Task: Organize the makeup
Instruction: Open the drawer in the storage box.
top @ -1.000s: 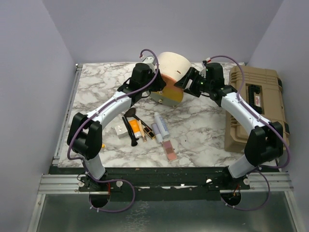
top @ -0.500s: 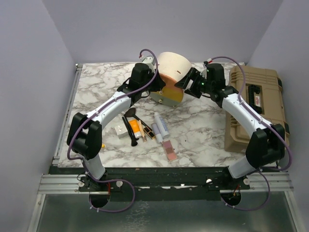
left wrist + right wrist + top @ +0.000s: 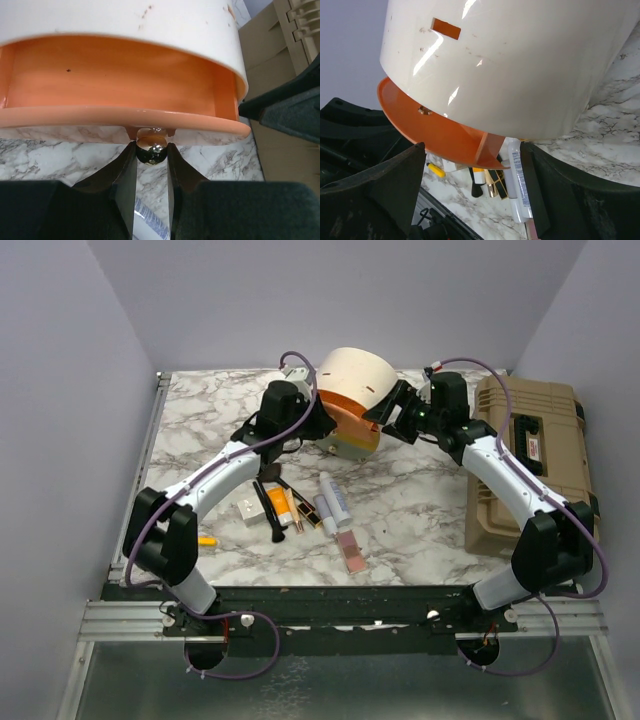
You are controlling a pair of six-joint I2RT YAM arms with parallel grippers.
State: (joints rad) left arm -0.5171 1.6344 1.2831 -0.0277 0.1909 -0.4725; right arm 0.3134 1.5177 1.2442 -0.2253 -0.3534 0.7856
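The makeup lies in a cluster on the marble: white tubes [image 3: 333,502], gold-black lipsticks [image 3: 300,512], an orange tube [image 3: 279,505], a pink palette [image 3: 351,552] and a white compact [image 3: 248,510]. My left gripper [image 3: 318,421] is shut on the gold knob [image 3: 151,150] of the orange drawer [image 3: 125,117], which is slid partly out of the cream case [image 3: 355,378]. My right gripper [image 3: 386,412] is open, its jaws set wide at the right-hand edge of the case [image 3: 510,65] and drawer [image 3: 440,130]. The tubes [image 3: 517,175] and lipsticks [image 3: 495,185] show below it.
A tan toolbox [image 3: 530,465] stands shut along the right edge. A black brush [image 3: 272,512] lies among the makeup and a small yellow item [image 3: 205,540] lies to its left. Grey walls enclose the table on three sides.
My left gripper has drawn back to the left with the knob. The orange drawer has slid further out of the cream case. The right arm has barely moved.
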